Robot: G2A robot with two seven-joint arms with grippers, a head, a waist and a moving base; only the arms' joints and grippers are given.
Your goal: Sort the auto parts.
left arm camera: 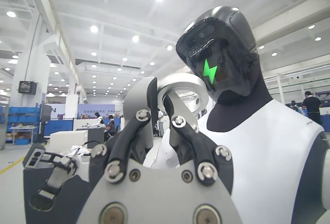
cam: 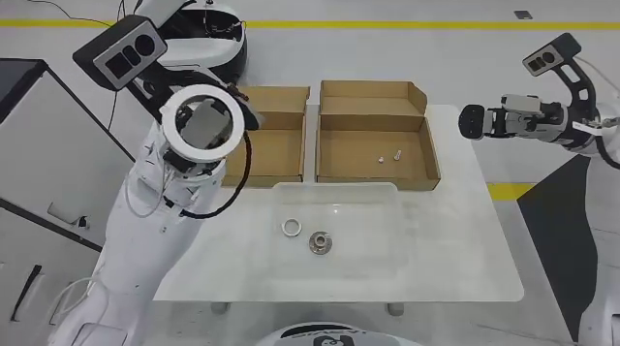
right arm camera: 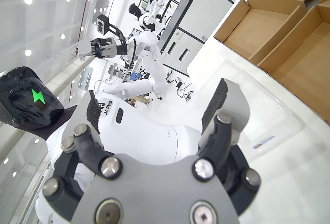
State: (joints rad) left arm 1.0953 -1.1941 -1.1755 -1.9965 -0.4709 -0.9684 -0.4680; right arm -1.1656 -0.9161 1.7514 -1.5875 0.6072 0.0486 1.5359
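My left gripper (left arm camera: 161, 96) is raised high over the table's left side, shut on a large silver ring (left arm camera: 184, 83); from above the ring (cam: 167, 123) faces the camera with the gripper (cam: 203, 125) behind it. The right wrist view catches that ring (right arm camera: 82, 49) farther off. My right gripper (right arm camera: 157, 91) is open with nothing between its fingers, held off the table's right edge (cam: 472, 120). A clear tray (cam: 334, 189) on the table holds a small ring (cam: 290, 226) and a flanged metal part (cam: 320, 242).
Two open cardboard boxes stand at the back of the table: the left box (cam: 276, 147) and the right box (cam: 373, 142), which holds two small parts (cam: 390, 156). A light grey cabinet (cam: 39, 142) stands left of the table.
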